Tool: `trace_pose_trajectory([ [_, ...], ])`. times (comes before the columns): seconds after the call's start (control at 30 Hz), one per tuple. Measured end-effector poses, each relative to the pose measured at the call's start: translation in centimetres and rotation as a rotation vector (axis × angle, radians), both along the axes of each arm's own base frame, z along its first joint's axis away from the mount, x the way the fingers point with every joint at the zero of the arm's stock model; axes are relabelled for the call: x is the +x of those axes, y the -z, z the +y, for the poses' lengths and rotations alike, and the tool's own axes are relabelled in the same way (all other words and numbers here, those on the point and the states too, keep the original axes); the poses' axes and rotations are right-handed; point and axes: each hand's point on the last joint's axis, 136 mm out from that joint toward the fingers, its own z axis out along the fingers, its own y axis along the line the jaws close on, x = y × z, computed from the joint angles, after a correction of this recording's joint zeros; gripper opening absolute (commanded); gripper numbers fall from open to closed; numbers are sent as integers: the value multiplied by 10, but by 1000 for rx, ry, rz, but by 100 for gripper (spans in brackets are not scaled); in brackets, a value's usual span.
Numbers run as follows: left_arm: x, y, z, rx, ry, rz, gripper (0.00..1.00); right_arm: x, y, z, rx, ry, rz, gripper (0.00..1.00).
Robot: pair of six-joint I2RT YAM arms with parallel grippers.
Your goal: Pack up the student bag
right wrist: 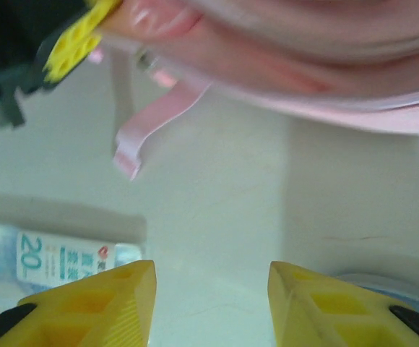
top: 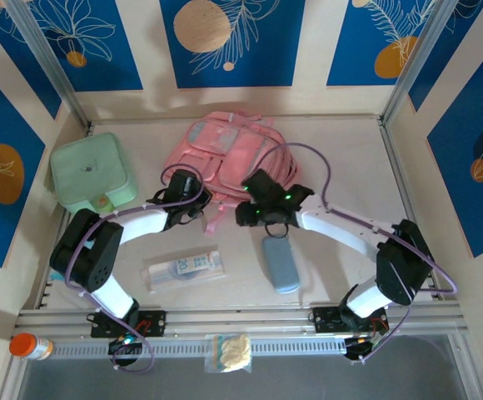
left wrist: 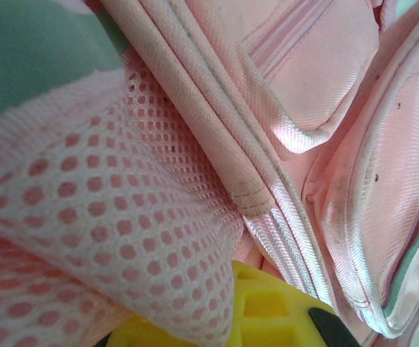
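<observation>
You seem to be opening the student bag, mid-frame: left pincer pinches its mesh, right pincer hangs open over the table; grab the other edge next.

A mint-green lidded case sits at the counter's left; a labelled clear packet and blue-grey pouch lie nearer the front edge, an orange-capped bottle and bagged snack below the rail.

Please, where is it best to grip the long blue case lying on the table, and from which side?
Probably grip the blue case across its narrow middle, from straight above. It lies flat, long axis running near to far, with both long sides free.
</observation>
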Motion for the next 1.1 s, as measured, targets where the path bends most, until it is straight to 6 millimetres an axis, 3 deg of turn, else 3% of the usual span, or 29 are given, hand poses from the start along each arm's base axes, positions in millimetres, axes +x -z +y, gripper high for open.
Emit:
trace_pose_trajectory([
  [0.1,0,-6,-1,-5,-5,-12,0,-3,15,23,-7,-33,14,40],
  [0.27,-4,-14,-5,-9,4,-25,0,16,35,34,3,-24,11,39],
  [0.43,-6,-15,-5,-5,7,-20,0,38,35,49,69,-56,-81,39],
  [0.6,-6,-15,-5,-5,7,-18,0,54,37,51,111,-69,-167,39],
  [1.1,-2,-20,-5,1,2,-26,0,73,56,61,116,-127,-298,39],
])
